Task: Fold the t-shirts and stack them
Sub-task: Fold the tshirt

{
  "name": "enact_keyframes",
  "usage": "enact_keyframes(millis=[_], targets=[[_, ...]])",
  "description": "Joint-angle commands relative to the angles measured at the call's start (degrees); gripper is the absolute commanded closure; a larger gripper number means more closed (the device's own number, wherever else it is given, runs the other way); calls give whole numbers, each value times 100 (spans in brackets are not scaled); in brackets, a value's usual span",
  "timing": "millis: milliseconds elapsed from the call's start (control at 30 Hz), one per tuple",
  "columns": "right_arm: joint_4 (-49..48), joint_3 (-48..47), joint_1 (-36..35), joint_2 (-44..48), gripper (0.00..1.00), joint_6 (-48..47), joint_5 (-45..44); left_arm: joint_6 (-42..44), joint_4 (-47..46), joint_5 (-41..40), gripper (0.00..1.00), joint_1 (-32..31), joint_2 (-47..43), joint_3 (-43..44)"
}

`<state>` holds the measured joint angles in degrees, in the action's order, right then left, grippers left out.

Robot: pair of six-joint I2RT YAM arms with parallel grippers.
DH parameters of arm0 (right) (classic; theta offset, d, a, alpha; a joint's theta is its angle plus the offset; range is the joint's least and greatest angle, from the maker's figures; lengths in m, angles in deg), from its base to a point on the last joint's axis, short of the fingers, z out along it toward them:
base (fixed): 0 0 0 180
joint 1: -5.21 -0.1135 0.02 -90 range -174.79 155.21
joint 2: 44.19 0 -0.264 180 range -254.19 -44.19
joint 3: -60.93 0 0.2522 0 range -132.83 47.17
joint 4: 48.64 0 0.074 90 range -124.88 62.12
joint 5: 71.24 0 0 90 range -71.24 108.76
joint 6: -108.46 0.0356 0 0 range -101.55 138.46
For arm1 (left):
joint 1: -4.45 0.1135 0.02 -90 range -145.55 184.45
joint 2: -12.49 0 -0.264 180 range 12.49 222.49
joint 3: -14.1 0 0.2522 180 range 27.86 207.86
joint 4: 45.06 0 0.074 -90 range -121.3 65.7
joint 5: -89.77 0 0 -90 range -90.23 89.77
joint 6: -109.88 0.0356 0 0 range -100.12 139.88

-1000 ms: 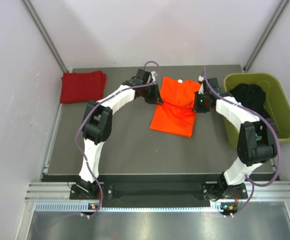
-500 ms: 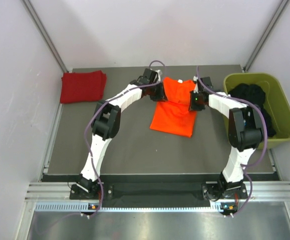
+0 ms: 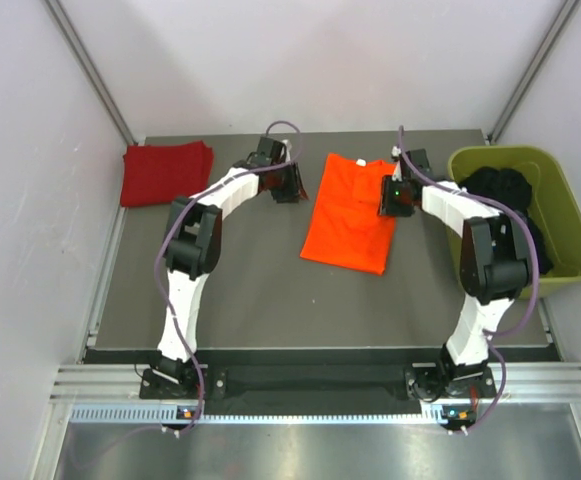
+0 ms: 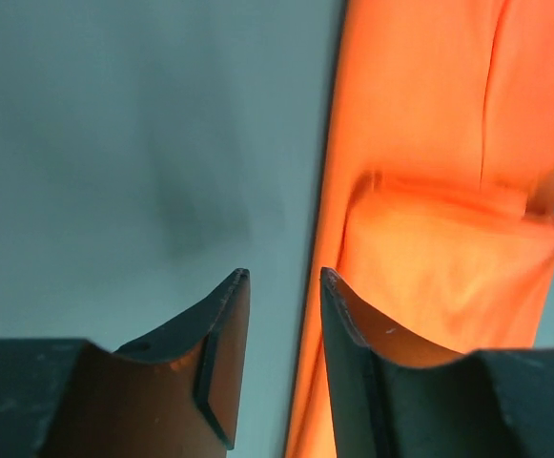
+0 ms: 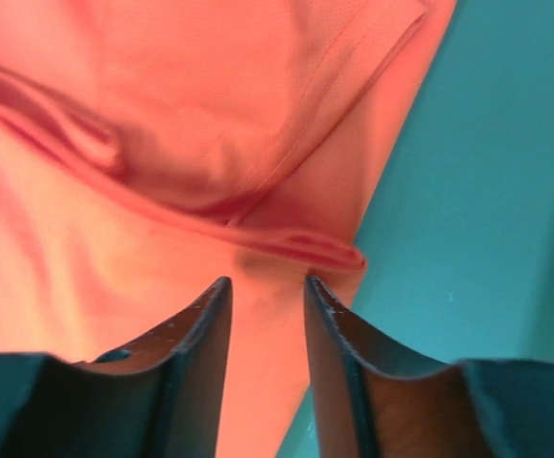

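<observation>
The bright orange t-shirt (image 3: 350, 215) lies flat mid-table, folded into a long narrow shape. A dark red t-shirt (image 3: 165, 172) sits folded at the back left corner. My left gripper (image 3: 290, 184) hovers just off the orange shirt's left edge. In the left wrist view the left gripper (image 4: 284, 277) is open with bare table between its fingers and the orange t-shirt (image 4: 429, 191) to its right. My right gripper (image 3: 394, 196) is over the shirt's upper right edge. In the right wrist view the right gripper (image 5: 267, 281) is open above a fold of the orange t-shirt (image 5: 162, 143), gripping nothing.
An olive-green tub (image 3: 560, 215) stands at the right edge of the table (image 3: 250, 290), with dark clothing (image 3: 500, 190) inside. Grey walls close in the back and both sides.
Both grippers have opened and let go of the orange shirt. The left gripper has drawn back to the left, off the fabric. The shirt's top now lies flat.
</observation>
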<state>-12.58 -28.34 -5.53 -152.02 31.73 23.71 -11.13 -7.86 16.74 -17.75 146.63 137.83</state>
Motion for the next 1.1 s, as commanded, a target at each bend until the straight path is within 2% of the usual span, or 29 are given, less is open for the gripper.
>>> enact_keyframes(millis=[0, 233, 467, 633, 733, 767, 867, 967, 1067], targets=[[255, -158, 37, 902, 62, 122, 216, 375, -93, 139, 59, -144, -1213, -887], [537, 606, 28, 2046, 54, 202, 761, 542, -42, 167, 59, -399, -1909, -2558], [652, 1388, 28, 3021, 52, 158, 832, 429, -287, 324, 58, -479, -2147, -3131], [644, 1793, 28, 3277, 52, 96, 771, 341, -481, 465, 60, -479, -2068, -3228], [635, 1951, 28, 3365, 52, 61, 727, 288, -516, 535, 72, -479, -2033, -3245], [617, 1978, 28, 3374, 52, 43, 718, 271, -533, 579, 80, -470, -2042, -3271], [591, 2092, 37, 3400, 52, 17, 691, 200, -691, 780, 95, -479, -2181, -3412], [529, 2206, 37, 3392, 52, 8, 674, 104, -858, 948, 100, -479, -2401, -3640], [450, 2330, 37, 3392, 52, 17, 683, 51, -982, 975, 100, -487, -2560, -3773]])
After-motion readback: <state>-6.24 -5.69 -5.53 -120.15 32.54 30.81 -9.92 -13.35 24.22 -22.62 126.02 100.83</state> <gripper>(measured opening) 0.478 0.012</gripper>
